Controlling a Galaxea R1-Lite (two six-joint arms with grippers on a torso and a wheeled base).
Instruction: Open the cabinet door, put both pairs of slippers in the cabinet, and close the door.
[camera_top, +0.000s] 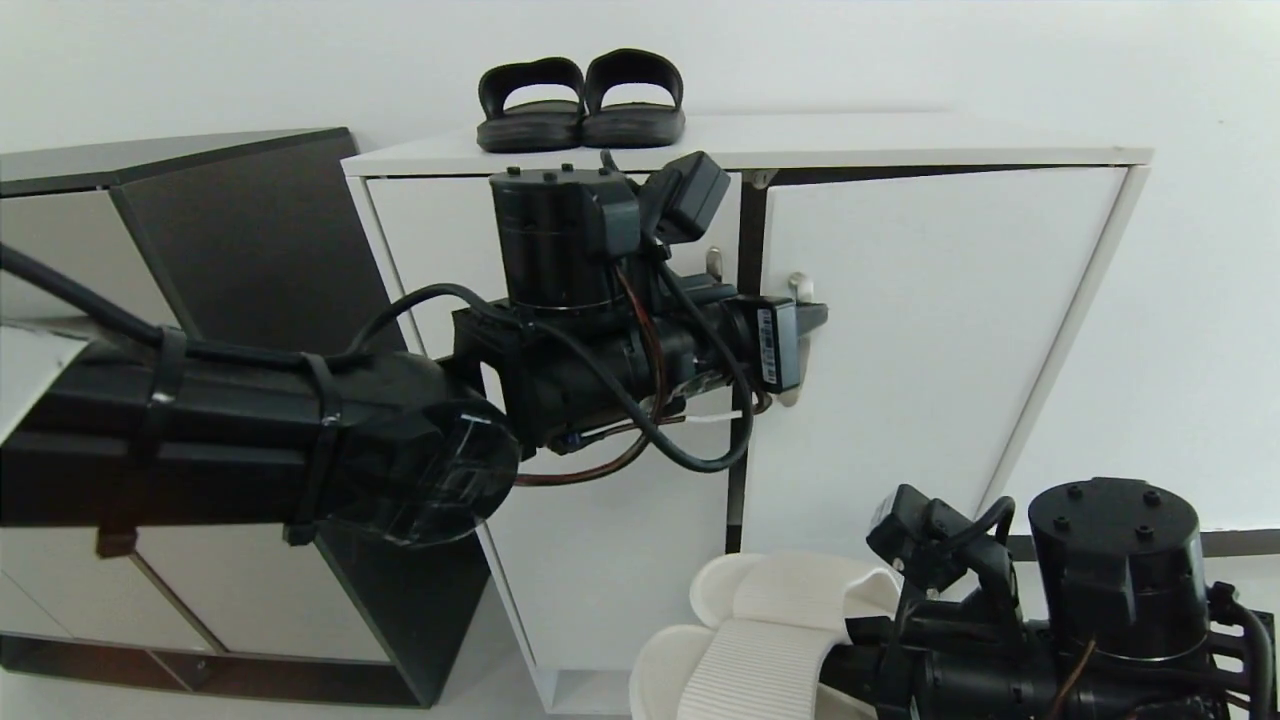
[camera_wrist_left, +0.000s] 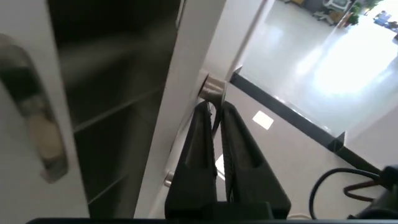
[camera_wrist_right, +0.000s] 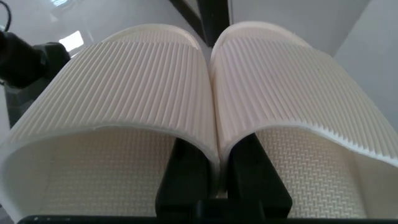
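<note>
A white two-door cabinet (camera_top: 930, 300) stands against the wall, with a pair of black slippers (camera_top: 582, 100) on its top. Its right door (camera_wrist_left: 186, 87) stands slightly ajar, so a dark gap and shelves (camera_wrist_left: 112, 112) show inside. My left gripper (camera_top: 805, 322) (camera_wrist_left: 214, 115) is shut on that door's metal handle (camera_wrist_left: 213, 92). Low at the front right, my right gripper (camera_wrist_right: 214, 165) is shut on the pair of white ribbed slippers (camera_top: 770, 630) (camera_wrist_right: 149, 81). It pinches their two inner sides together, toes pointing left.
A dark grey cabinet (camera_top: 250, 230) stands close on the left of the white one. The left door's handle (camera_top: 713, 262) (camera_wrist_left: 31, 118) sits just beside the gap. Glossy floor (camera_wrist_left: 323, 74) lies to the right of the cabinet.
</note>
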